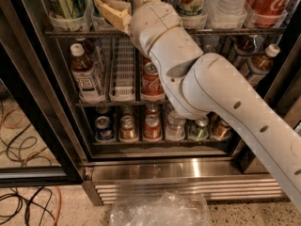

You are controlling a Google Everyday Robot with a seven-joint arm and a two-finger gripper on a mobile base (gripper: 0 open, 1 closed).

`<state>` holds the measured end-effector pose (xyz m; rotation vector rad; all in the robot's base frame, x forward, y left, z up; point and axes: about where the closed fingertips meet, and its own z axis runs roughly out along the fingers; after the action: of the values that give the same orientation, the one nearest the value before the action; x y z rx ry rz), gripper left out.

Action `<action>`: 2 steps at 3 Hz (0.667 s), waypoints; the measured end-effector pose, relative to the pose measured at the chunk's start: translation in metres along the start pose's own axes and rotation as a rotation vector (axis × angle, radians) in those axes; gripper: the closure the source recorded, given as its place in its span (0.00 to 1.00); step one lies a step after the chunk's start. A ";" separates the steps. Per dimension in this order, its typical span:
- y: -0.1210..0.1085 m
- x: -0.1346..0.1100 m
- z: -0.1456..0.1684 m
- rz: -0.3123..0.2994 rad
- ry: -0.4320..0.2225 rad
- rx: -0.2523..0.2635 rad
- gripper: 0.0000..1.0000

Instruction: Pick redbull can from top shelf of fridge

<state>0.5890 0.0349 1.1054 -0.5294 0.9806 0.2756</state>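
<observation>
Redbull can: not discernible | hand [118,3] at top shelf [235,32] (beside green striped can [66,1]) | grip: cannot tell

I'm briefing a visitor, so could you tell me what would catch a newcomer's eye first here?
The big white arm stretches from lower right up across the fridge, its gripper at the top shelf. A red Coca-Cola can stands out on the middle shelf.
</observation>
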 end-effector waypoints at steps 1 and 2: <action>-0.013 0.006 -0.017 0.031 0.069 -0.031 1.00; -0.015 0.002 -0.029 0.098 0.163 -0.115 1.00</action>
<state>0.5756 0.0064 1.0953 -0.6165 1.1558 0.3829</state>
